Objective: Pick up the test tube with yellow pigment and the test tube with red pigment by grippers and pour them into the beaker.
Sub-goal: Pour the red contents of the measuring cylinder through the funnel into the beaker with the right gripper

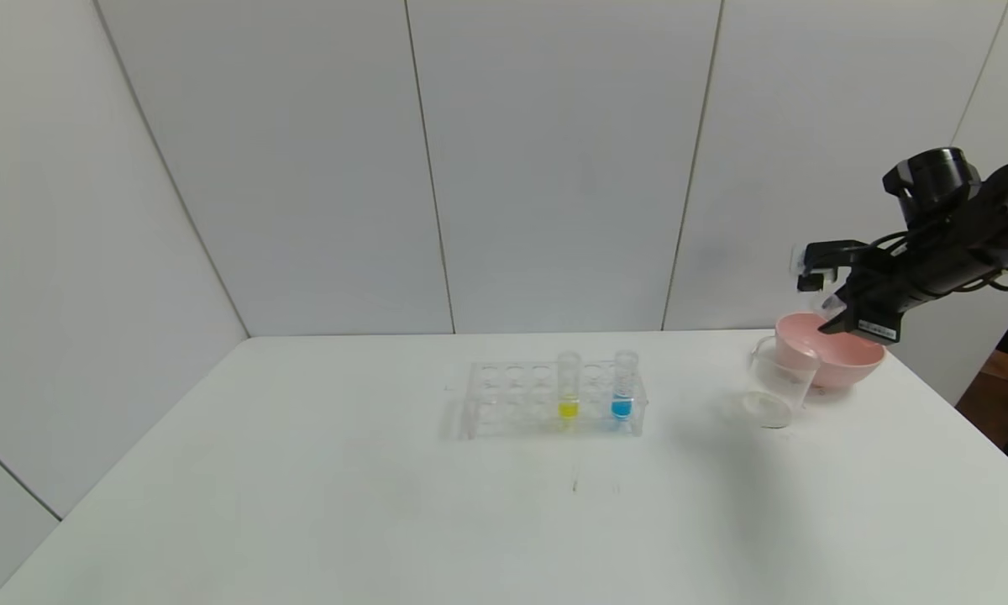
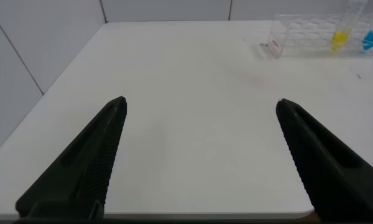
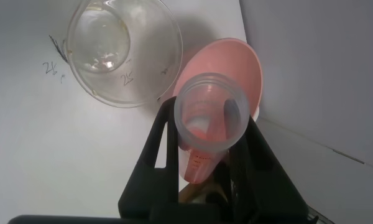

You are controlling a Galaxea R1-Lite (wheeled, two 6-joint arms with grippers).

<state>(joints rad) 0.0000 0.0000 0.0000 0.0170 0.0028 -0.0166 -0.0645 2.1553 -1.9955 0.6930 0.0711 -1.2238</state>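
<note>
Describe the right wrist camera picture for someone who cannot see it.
The right gripper has its black jaws shut on a clear test tube, held above a pink bowl. Beside the bowl, a clear beaker stands on the white table.

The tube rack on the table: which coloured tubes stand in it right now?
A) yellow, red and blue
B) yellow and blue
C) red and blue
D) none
B: in the tube rack stand only the yellow-tipped tube and the blue-tipped tube.
</note>
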